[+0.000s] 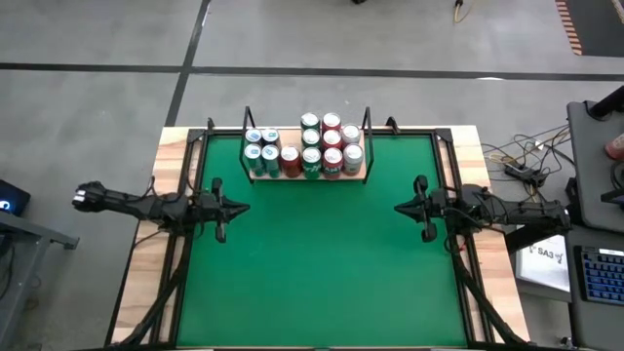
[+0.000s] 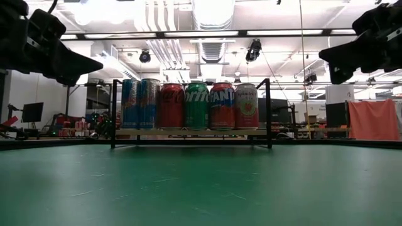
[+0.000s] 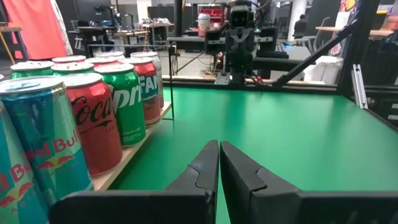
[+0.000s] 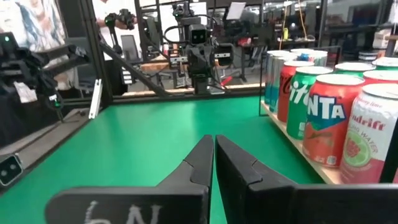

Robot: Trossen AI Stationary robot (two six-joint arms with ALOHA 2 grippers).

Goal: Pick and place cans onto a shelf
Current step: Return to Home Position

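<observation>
1. Nearest you, the green table point(image 1: 312, 283) runs from its near edge up to the two arms, which reach in from the sides.
2. Halfway up the table, your left gripper point(image 1: 243, 207) sits at the left side and points inward. In its wrist view point(image 3: 219, 144) the fingers are pressed together with only a thin seam between them, and they hold nothing.
3. Level with it, your right gripper point(image 1: 397, 207) sits at the right side and points back at the left one. Its fingers point(image 4: 214, 138) are also together and hold nothing.
4. From table height, both hang clear above the green top, the left gripper point(image 2: 99, 64) on one side and the right gripper point(image 2: 321, 55) on the other. The shelf shows between them, farther back.
5. The shelf point(image 1: 300, 180) stands at the middle of the table's far edge, well apart from both grippers. Its black uprights point(image 2: 114, 113) rise at each end.
6. The cans point(image 1: 311, 146) all stand upright on the board, packed close together.
7. From your left, the front row reads two blue cans point(image 2: 139, 103), a red can point(image 2: 171, 105), a green can point(image 2: 196, 105), another red can point(image 2: 222, 105) and a pale can point(image 2: 246, 105).
8. More cans stand behind that row. From above, the green and red columns reach farthest back.
</observation>
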